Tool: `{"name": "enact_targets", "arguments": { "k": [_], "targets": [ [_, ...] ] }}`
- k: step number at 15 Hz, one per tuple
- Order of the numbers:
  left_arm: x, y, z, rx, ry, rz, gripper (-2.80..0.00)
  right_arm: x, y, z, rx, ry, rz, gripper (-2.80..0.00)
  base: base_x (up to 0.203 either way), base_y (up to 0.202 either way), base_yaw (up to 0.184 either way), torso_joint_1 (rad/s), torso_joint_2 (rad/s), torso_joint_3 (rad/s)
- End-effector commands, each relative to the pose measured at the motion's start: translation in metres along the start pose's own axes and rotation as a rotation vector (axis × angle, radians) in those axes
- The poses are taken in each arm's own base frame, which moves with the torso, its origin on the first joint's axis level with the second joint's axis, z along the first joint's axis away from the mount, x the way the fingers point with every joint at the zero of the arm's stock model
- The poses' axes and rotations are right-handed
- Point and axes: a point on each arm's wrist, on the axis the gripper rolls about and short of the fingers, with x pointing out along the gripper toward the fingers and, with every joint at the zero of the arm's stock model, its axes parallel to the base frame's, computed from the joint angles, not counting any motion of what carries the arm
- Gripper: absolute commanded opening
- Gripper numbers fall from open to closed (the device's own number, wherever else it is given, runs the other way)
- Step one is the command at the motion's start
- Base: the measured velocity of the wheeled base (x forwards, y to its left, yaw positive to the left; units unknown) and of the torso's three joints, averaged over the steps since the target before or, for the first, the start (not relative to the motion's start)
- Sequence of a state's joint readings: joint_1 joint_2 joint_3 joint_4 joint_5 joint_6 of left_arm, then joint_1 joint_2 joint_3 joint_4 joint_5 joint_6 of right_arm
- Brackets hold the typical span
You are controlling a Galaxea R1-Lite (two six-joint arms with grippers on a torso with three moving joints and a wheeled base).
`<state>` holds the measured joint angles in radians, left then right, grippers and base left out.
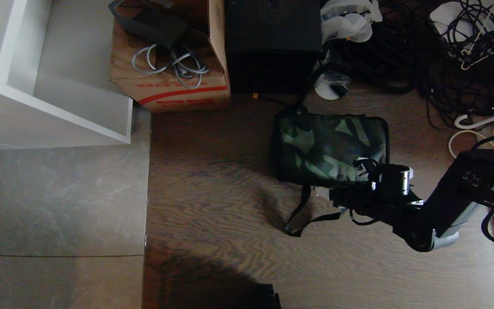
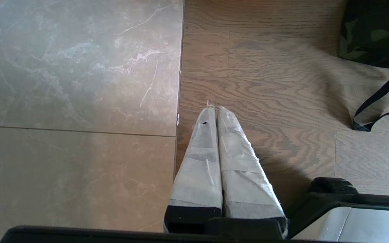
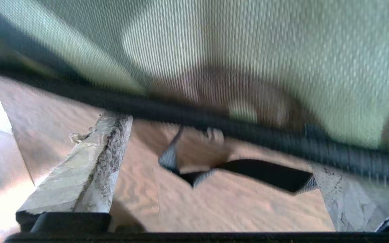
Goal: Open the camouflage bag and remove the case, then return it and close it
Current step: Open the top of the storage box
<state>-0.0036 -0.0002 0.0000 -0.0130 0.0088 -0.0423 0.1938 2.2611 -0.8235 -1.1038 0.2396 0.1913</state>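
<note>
The camouflage bag [image 1: 330, 148] lies flat and zipped shut on the wood floor, its black strap [image 1: 302, 214] trailing off the near edge. My right gripper [image 1: 343, 198] hangs low at that near edge. In the right wrist view it [image 3: 214, 145] is open wide, one taped finger [image 3: 89, 168] on each side. The bag's fabric [image 3: 248, 50] and black trim [image 3: 248, 131] sit just past the tips, with the strap [image 3: 265, 175] on the floor between the fingers. The case is out of view. My left gripper [image 2: 214, 109] is shut and empty, parked over the floor well left of the bag [image 2: 370, 33].
Behind the bag stand a tall plain black box [image 1: 272, 43] and a brown cardboard carton [image 1: 170, 56] holding grey cables. A heap of black cables [image 1: 444, 51] fills the back right. A white shelf unit [image 1: 37, 86] is at far left, over grey tiles [image 1: 58, 206].
</note>
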Motion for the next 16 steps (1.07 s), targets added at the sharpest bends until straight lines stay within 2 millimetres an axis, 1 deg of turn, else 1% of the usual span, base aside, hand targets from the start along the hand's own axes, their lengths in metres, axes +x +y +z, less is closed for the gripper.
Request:
{"name": "enact_targets", "arguments": {
  "k": [1, 6, 10, 11, 15, 16],
  "targets": [
    [0.000, 0.000, 0.000, -0.001, 0.000, 0.001, -2.80, -0.003, 0.001, -0.004, 0.010, 0.045, 0.025, 0.00, 0.000, 0.000, 0.000, 0.000, 0.00, 0.000],
    [0.000, 0.000, 0.000, -0.001, 0.001, 0.001, -2.80, 0.002, -0.001, -0.005, -0.058, 0.033, 0.031, 0.00, 0.000, 0.000, 0.000, 0.000, 0.00, 0.000],
    [0.000, 0.000, 0.000, 0.000, -0.001, 0.001, -2.80, 0.009, -0.004, -0.009, -0.071, -0.013, 0.030, 0.00, 0.000, 0.000, 0.000, 0.000, 0.00, 0.000],
    [0.000, 0.000, 0.000, -0.001, 0.000, 0.001, -2.80, 0.012, -0.005, -0.006, -0.073, -0.027, 0.021, 0.00, 0.000, 0.000, 0.000, 0.000, 0.00, 0.000],
    [0.000, 0.000, 0.000, -0.001, -0.001, 0.001, -2.80, 0.013, -0.009, -0.008, -0.069, -0.028, 0.004, 0.00, 0.000, 0.000, 0.000, 0.000, 0.00, 0.000],
    [0.000, 0.000, 0.000, 0.000, 0.001, 0.001, -2.80, 0.014, -0.009, -0.009, -0.070, -0.031, 0.005, -2.80, 0.000, 0.000, 0.000, 0.000, 0.00, 0.000]
  ]
}}
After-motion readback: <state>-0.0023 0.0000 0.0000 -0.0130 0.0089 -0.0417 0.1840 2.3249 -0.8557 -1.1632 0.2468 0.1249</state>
